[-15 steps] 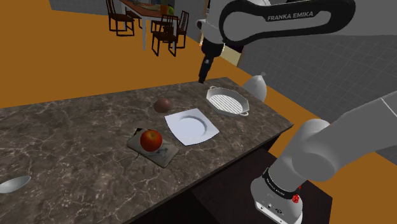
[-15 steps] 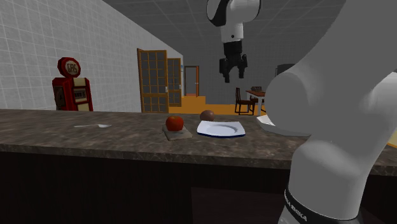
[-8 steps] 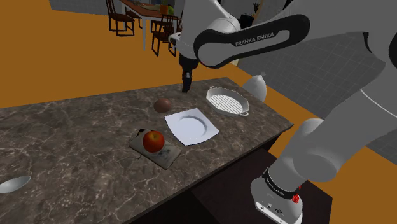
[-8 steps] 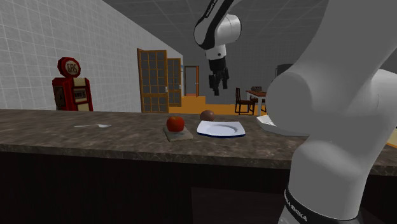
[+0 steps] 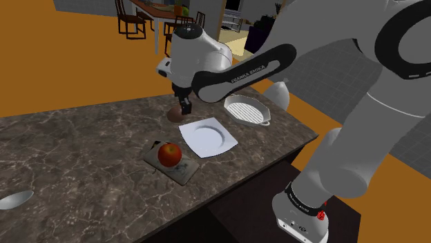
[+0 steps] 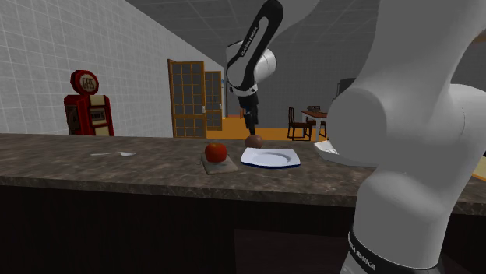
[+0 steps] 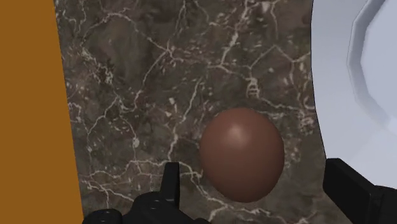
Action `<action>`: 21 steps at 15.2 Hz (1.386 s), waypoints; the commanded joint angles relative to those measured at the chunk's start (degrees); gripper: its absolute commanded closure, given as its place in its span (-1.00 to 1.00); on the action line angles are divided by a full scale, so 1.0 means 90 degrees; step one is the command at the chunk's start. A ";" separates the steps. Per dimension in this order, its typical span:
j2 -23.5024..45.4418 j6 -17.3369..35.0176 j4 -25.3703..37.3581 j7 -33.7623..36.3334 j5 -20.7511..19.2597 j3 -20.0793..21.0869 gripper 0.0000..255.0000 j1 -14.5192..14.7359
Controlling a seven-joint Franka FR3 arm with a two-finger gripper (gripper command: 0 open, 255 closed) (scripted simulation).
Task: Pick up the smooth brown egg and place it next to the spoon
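The smooth brown egg (image 7: 242, 154) lies on the dark marble counter (image 5: 83, 152), just beyond a corner of the white square plate (image 5: 208, 137). My black gripper (image 5: 185, 105) hangs close above the egg (image 5: 175, 114) and is open. In the wrist view its fingers (image 7: 170, 181) stand apart on either side of the egg without touching it. From the second exterior view, the gripper (image 6: 250, 120) sits a little above the egg (image 6: 254, 141). The spoon (image 5: 14, 200) rests far off at the counter's near-left end; it is also the spoon (image 6: 113, 154) left of the apple.
A red apple (image 5: 169, 154) sits on a small board (image 5: 181, 170) beside the plate. A white ribbed dish (image 5: 246, 110) and a white rounded object (image 5: 280, 93) stand at the counter's right end. Orange floor lies beyond the far edge, with chairs (image 5: 183, 34) behind.
The arm has swung toward the shoulder view's left and come down, from above the ribbed dish to just over the egg. The apple and its board have slid slightly to the right; nothing else on the counter has moved.
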 commanded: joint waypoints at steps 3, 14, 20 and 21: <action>0.0588 0.0430 0.0105 -0.0040 -0.0730 0.0072 -1.00 0.0128; 0.1060 0.0803 0.0181 0.0204 -0.1106 -0.0075 -1.00 0.0077; 0.1059 0.0803 0.0181 0.0204 -0.1105 -0.0074 1.00 0.0077; 0.1059 0.0803 0.0180 0.0204 -0.1106 -0.0074 1.00 0.0077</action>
